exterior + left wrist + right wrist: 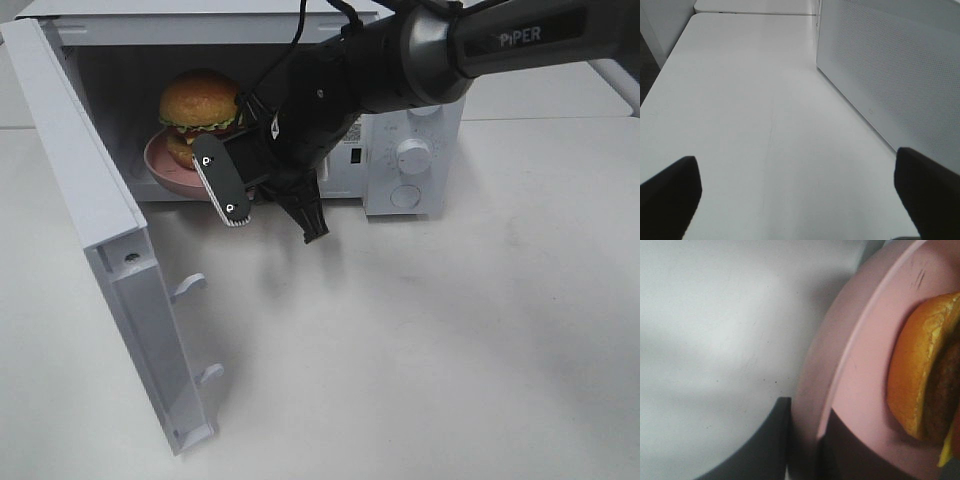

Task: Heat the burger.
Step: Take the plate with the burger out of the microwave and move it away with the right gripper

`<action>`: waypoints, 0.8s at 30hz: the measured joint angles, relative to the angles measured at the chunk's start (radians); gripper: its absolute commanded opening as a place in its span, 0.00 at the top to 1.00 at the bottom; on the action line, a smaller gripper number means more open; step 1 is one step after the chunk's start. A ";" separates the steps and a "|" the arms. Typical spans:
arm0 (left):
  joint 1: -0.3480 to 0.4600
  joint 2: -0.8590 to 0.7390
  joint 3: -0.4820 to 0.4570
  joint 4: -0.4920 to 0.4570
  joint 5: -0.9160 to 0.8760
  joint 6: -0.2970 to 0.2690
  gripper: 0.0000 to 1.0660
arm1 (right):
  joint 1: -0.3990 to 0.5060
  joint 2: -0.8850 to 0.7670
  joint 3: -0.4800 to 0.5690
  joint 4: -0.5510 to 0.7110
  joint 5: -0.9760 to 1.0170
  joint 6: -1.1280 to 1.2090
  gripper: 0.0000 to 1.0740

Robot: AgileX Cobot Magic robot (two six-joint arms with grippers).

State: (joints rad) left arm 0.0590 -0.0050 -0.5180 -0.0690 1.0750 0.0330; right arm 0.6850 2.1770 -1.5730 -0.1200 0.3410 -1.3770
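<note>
Colours here are looking pretty washed out overall: the boxy white microwave oven (410, 150) is sitting on a plain off-white worktop (450, 340), with white dials and a fine dotted pattern showing on its side panel (890, 75). The round pale-pink plate (860, 390) is carrying the golden-brown glossy-bunned burger (200, 105), which is showing frilly green lettuce, yellow cheese and a dark brown patty. The right claw (270, 215) is looking matte black, with white ribbing on one finger pad.
</note>
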 measured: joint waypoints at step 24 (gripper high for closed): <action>0.000 0.000 0.000 0.000 0.000 0.000 0.06 | 0.003 -0.210 0.370 0.012 -0.202 -0.032 1.00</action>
State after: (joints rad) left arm 0.0590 -0.0050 -0.5180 -0.0690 1.0750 0.0330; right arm 0.6880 1.9670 -1.2030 -0.1080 0.1390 -1.4090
